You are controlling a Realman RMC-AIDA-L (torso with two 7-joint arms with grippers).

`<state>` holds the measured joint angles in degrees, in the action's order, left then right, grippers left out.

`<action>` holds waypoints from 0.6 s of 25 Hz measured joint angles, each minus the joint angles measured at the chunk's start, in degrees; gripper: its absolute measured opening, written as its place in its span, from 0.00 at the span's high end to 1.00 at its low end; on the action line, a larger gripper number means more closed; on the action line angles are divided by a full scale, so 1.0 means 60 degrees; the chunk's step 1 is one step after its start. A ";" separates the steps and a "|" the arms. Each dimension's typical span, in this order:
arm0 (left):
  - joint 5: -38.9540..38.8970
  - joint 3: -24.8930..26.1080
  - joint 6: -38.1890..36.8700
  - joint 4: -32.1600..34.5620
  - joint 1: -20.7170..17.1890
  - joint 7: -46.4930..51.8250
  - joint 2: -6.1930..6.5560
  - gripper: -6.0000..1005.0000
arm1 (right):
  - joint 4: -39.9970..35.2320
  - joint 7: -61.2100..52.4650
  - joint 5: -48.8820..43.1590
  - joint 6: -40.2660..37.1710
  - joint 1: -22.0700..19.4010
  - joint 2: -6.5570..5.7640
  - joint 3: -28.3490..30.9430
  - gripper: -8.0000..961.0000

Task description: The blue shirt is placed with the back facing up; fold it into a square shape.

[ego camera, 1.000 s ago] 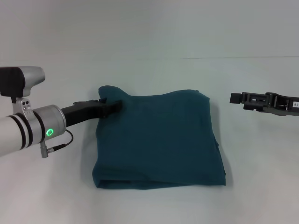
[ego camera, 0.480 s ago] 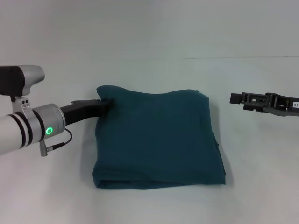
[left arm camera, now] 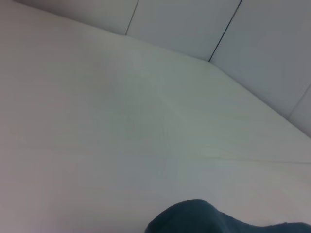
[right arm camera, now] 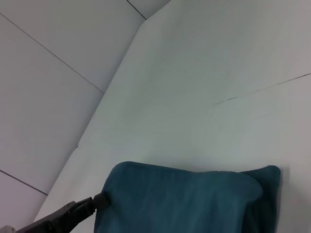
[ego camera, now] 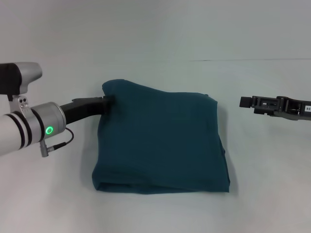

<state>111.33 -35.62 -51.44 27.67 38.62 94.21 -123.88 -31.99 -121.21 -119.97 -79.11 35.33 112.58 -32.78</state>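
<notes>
The blue shirt lies folded into a rough square in the middle of the white table. Its far left corner is lifted into a peak. My left gripper is shut on that corner, coming in from the left. The right wrist view shows the same raised corner of the shirt with the left gripper pinching it. A small fold of the shirt shows in the left wrist view. My right gripper hovers off the shirt's right side, away from the cloth.
The white table runs all around the shirt. A thin seam crosses the table's far side. Grey wall panels stand behind it.
My left gripper has drawn back to the left and risen a little, pulling the shirt's far left corner up into a peak. The near edge of the shirt shifted left. The right arm stayed still.
</notes>
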 joint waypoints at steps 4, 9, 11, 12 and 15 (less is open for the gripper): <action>-0.0106 0.0016 0.0194 0.0028 0.0023 0.0000 0.0014 0.98 | 0.0000 0.0010 -0.0001 0.0003 0.0004 0.0000 -0.0001 0.05; -0.0128 0.0025 0.0350 0.0031 0.0033 0.0012 0.0021 0.96 | 0.0000 0.0014 0.0000 0.0003 0.0024 -0.0016 0.0000 0.05; -0.0158 0.0032 0.0386 0.0031 0.0035 0.0016 0.0022 0.95 | 0.0000 0.0014 0.0000 0.0003 0.0026 -0.0023 -0.0001 0.05; -0.0177 0.0033 0.0393 0.0031 0.0036 0.0015 0.0025 0.95 | 0.0000 0.0015 0.0000 0.0002 0.0029 -0.0027 0.0000 0.05; -0.0216 0.0032 0.0390 0.0068 0.0026 0.0010 0.0034 0.94 | 0.0000 0.0013 0.0000 0.0002 0.0039 -0.0042 0.0000 0.05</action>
<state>110.04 -35.43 -49.10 28.08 38.78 94.28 -123.67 -31.99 -121.13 -119.97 -79.10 35.56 112.33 -32.78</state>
